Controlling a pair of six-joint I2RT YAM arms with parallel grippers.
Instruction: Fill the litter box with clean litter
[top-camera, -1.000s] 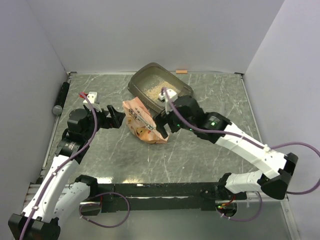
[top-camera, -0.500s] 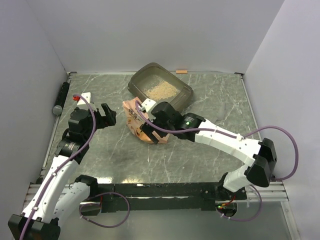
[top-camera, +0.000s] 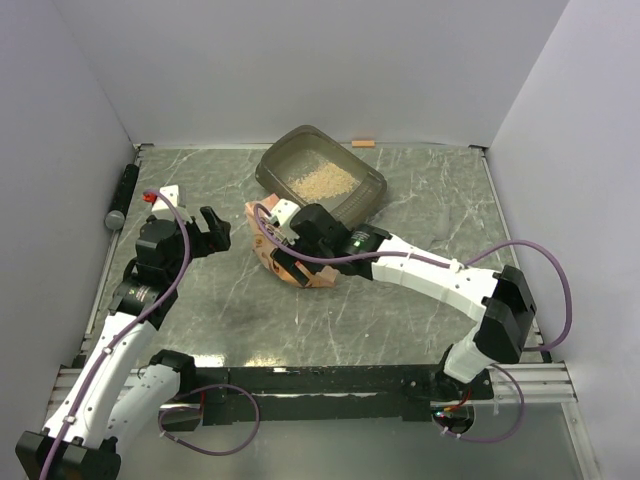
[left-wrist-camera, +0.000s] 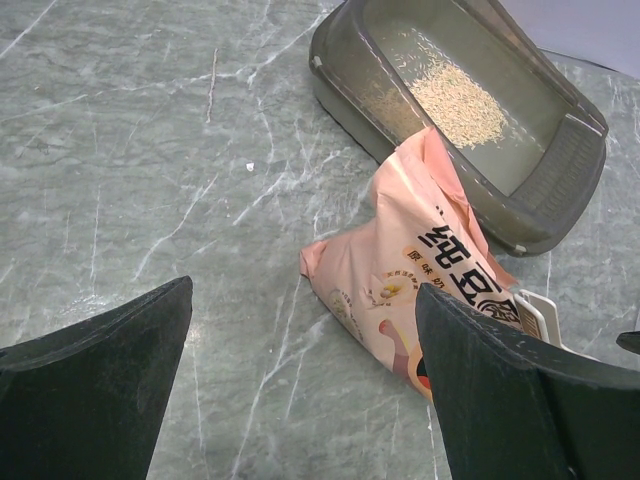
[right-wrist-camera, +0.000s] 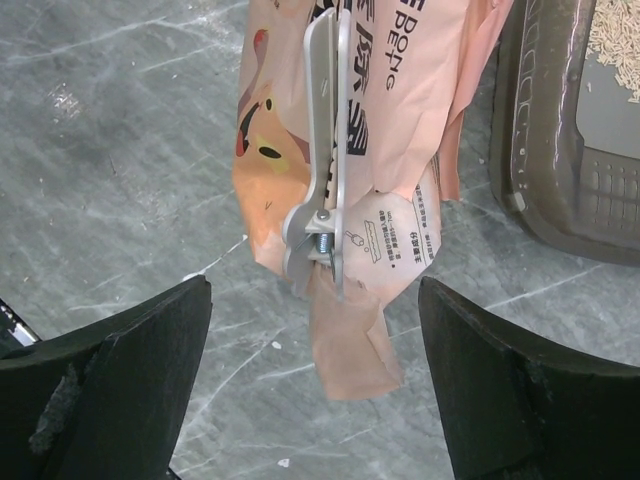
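This is a robot test cell in a lab rather than a lived-in room. Plain pale panels (top-camera: 320, 70) box in the space beyond the left tool (top-camera: 220, 232) and the right tool (top-camera: 280, 258) and out to either side of them. Below both tools lies a bench (top-camera: 420, 310) covered in a grey-green marble-print sheet. Behind the tools, at the near edge, the white-and-black left arm (top-camera: 110, 345) and right arm (top-camera: 440, 278) rise from a bare metal rail (top-camera: 330, 378). Purple cables (top-camera: 556, 290) loop loose along the arms.
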